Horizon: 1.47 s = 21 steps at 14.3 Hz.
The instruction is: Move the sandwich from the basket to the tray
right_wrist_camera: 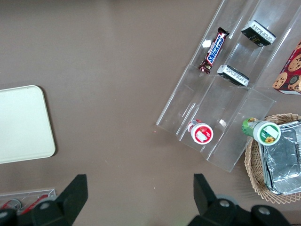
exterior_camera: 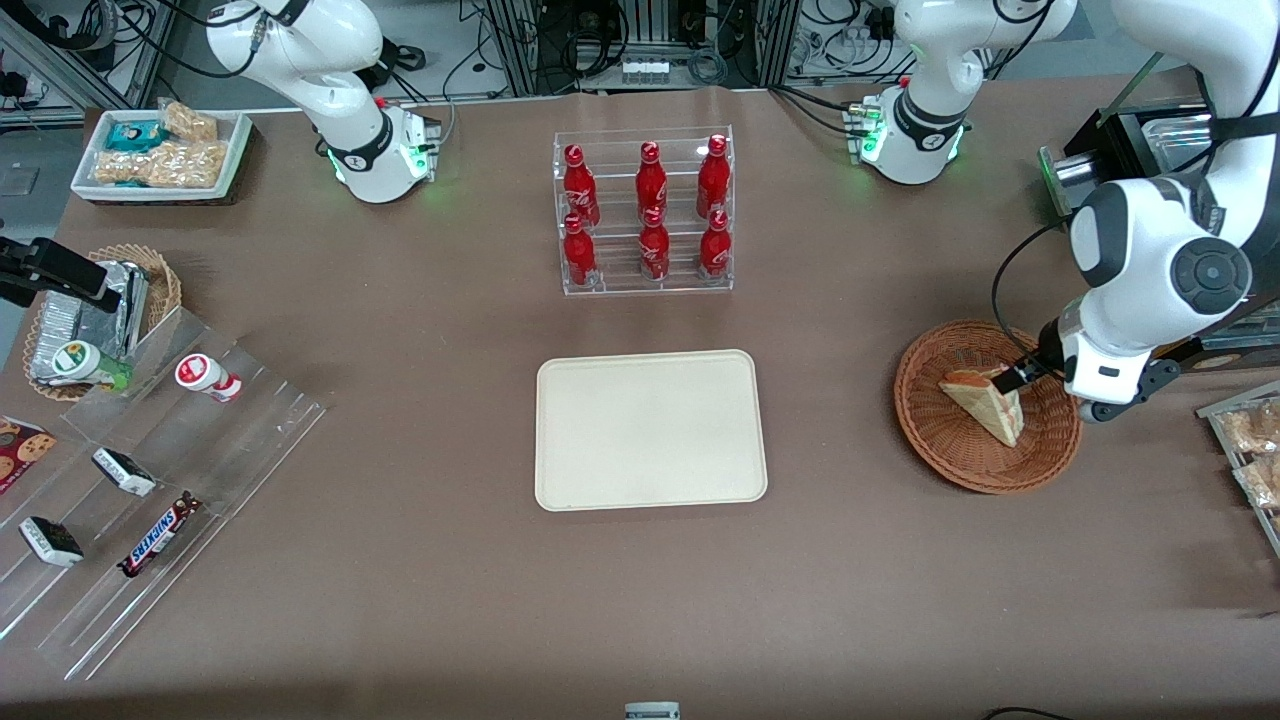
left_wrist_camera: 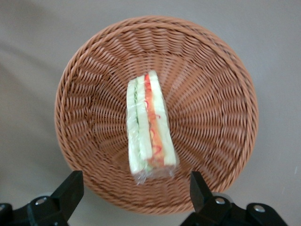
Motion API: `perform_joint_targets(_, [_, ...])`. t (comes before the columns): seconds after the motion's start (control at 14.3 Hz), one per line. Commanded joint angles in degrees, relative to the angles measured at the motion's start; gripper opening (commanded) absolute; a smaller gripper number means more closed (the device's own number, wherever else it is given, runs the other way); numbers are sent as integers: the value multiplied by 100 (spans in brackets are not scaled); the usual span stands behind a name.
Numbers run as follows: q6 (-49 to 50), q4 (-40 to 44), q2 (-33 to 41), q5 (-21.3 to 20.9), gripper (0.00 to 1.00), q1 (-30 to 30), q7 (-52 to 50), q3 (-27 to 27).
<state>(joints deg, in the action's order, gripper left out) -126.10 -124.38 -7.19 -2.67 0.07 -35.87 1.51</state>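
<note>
I see the gripper (exterior_camera: pixel 1012 378) at the right of the front frame, high over the basket (exterior_camera: pixel 940 440), its 2 fingers (left_wrist_camera: pixel 70 188) spread wide, gripping nothing. The sandwich (exterior_camera: pixel 985 401) lies in the basket, wrapped in clear film, filling edge up. The tray (exterior_camera: pixel 650 430) sits bare at frame center, well apart from the basket.
</note>
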Motion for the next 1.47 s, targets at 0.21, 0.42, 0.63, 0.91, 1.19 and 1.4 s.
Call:
perform_joint_targets(0.21, [-1117, -605, -106, 257, 100, 142, -675, -28])
perform_joint_targets(0.42, [-1460, -596, -370, 504, 99, 160, -693, -28])
perform_joint_targets(0.63, [-1549, -578, -476, 627, 33, 151, -1088, -28])
perform_joint_targets(0.91, [-1120, -247, -415, 619, 0, 116, -1062, -45])
perform_joint_targets(1.19, [487, 878, -502, 627, 1, -85, -983, -220])
perform_joint_targets(1.4, [622, 1179, -582, 645, 1, -594, -922, -396])
